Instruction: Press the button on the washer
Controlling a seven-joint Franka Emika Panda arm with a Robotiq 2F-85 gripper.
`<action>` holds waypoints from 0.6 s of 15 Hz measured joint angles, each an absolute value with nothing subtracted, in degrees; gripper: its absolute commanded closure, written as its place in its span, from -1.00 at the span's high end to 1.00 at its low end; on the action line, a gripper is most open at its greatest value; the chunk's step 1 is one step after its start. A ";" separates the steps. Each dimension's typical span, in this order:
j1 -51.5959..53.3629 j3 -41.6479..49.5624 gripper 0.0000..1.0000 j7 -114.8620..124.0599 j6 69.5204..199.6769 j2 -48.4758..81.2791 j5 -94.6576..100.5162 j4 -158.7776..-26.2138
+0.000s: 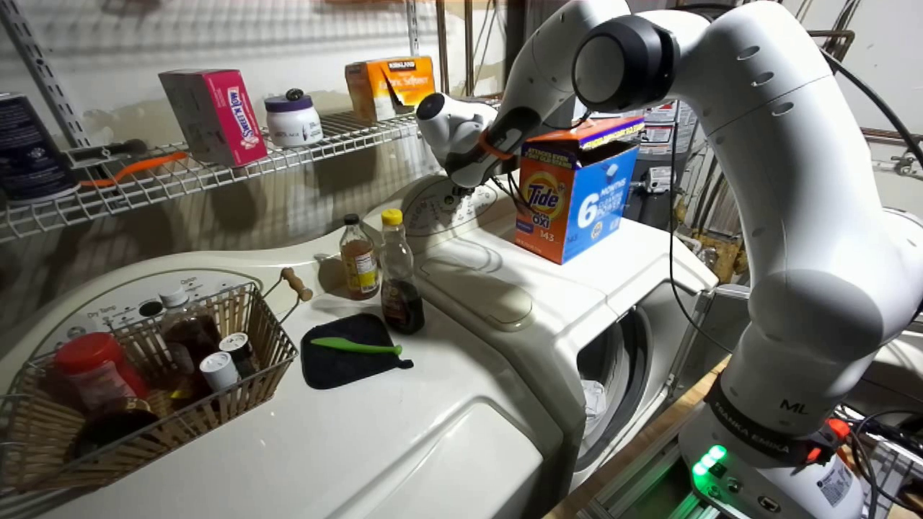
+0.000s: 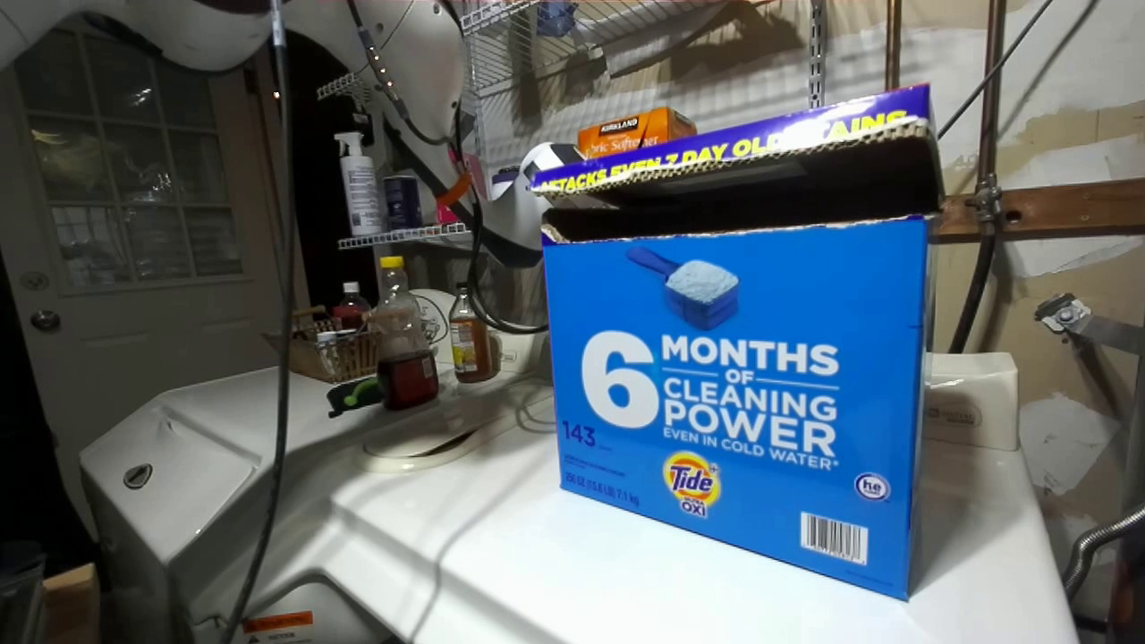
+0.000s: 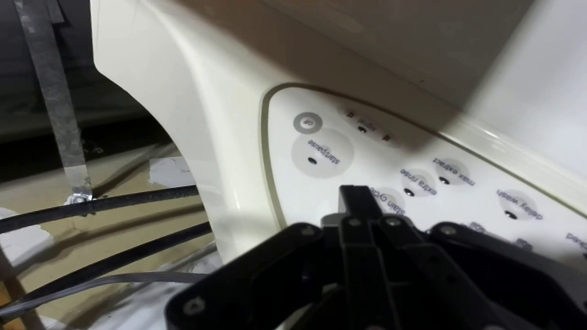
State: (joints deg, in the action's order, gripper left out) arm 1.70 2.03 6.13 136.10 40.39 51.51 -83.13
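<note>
Glossy white all over, the washer [image 1: 570, 288] is standing just beyond the dryer [image 1: 440, 367] in an exterior view, with a Tide box [image 1: 580, 198] sitting on top and the arm [image 1: 786, 144] arching over toward the back of it. In an exterior view, a yellow-capped bottle [image 2: 407, 380] is standing apart from the blue side of that box, and the box is blocking the jaws, so no help there. The wrist view is showing the good stuff: the jaws are pressed together, pinching nothing, with the tip hanging over the panel [image 3: 394, 156], right beside the stain cycle button [image 3: 390, 197] and a bit under the start/pause button [image 3: 322, 152] as seen there. Can't tell if they're touching. Handling-wise, I'm figuring this machine is acting like a wall: super heavy, stiff, slick, nothing worth grabbing. So I'd be skipping any grip and just poking with that narrow tip. I'm guessing each button is giving only a hair, and a slanted push is probably skidding, so I'd be going square onto a dark bump [image 3: 312, 161] and easing in. The task isn't naming a button, but start/pause is looking like the sensible pick.
</note>
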 measured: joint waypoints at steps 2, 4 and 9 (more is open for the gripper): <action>1.71 2.09 -1.00 6.13 136.15 40.39 51.19 -83.11; 1.71 2.22 -1.00 6.42 136.51 40.40 50.63 -83.11; 1.99 2.86 -1.00 11.86 136.75 40.39 48.01 -82.95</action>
